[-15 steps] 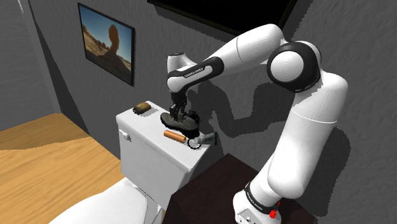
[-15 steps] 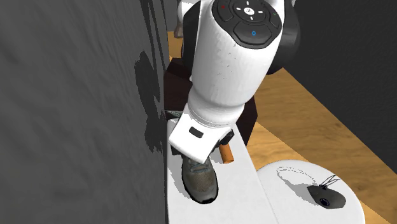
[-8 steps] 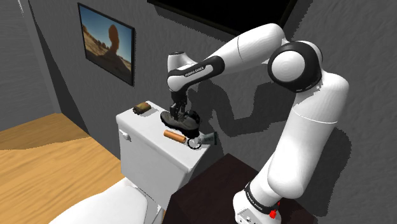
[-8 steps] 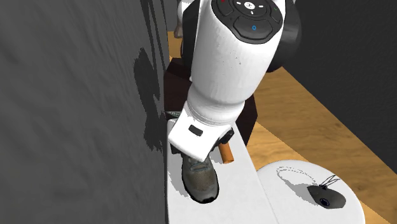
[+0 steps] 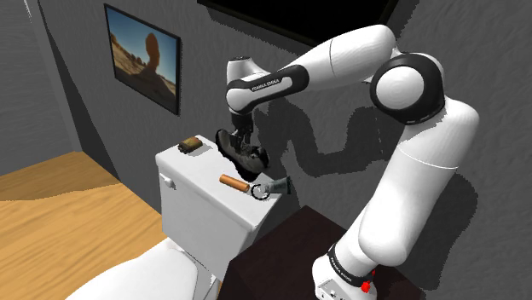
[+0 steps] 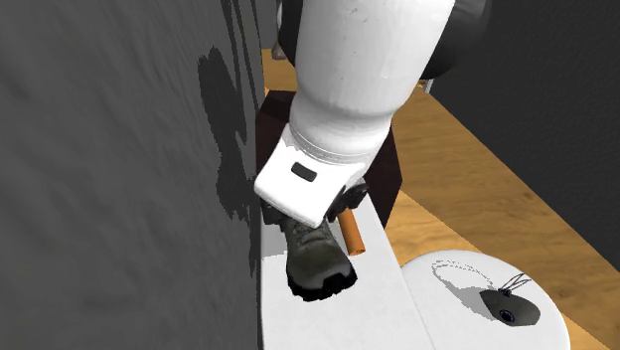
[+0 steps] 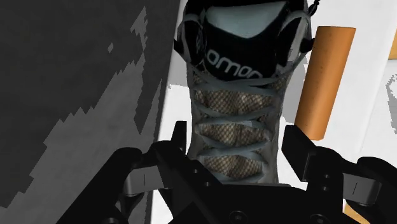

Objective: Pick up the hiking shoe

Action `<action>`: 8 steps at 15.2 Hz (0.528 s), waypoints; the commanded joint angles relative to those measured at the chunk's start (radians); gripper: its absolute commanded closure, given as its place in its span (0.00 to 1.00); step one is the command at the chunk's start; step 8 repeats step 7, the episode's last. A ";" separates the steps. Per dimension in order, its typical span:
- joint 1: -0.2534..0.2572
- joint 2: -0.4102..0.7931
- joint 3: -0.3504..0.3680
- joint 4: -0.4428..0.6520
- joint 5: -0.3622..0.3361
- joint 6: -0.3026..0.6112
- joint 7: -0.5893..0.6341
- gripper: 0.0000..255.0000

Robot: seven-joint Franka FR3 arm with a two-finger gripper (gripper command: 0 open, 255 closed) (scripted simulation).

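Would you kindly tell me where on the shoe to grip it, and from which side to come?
Grip the shoe across its laced middle, coming from above, with one finger on each flank. That part is narrow, with near-parallel sides that fit between the fingers, while the collar flares wider. The gripper clasps it just so in the wrist view.

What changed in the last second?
The gripper, shut on the hiking shoe, rose and lifted it off the white tank lid; the shoe now hangs tilted above it. The orange cylinder and the brown object stayed put on the lid.
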 commanded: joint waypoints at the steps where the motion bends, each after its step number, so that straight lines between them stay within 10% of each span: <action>1: 0.001 -0.013 0.001 0.016 0.002 -0.028 -0.003 1.00; 8: 0.002 -0.038 0.002 0.041 0.004 -0.078 -0.009 1.00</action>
